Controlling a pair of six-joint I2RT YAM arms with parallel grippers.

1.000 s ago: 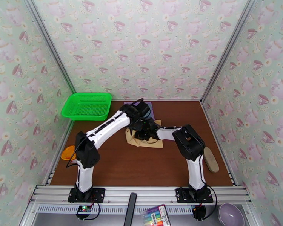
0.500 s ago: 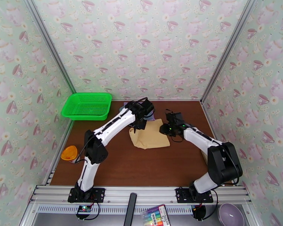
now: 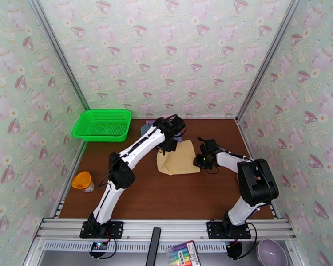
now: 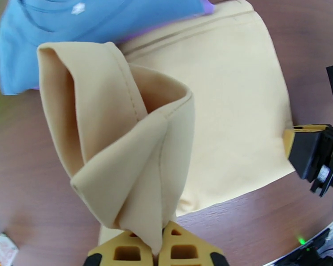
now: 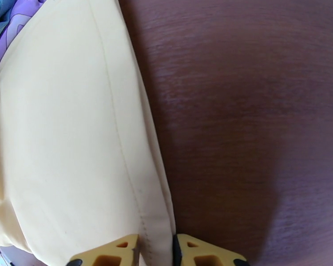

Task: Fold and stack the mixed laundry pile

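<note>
The tan-yellow garment lies mid-table, mostly flat. My left gripper is shut on a raised fold of it, which hangs bunched from the fingertips over the garment's back-left part. The slate-blue shirt lies just behind it, with the purple T-shirt showing as an edge beneath. My right gripper is low at the tan garment's right edge. Its jaws stand slightly apart, and the flat hem runs between the fingertips.
A green mesh basket sits at the back left corner. An orange-lidded cup stands by the left wall. Bare brown table lies in front of the garments. A marker box and a purple bowl rest below the front rail.
My right gripper left the middle of the tan garment, opened slightly and moved to its right edge. The left gripper carried its fold back and right, and the garment shifted right.
</note>
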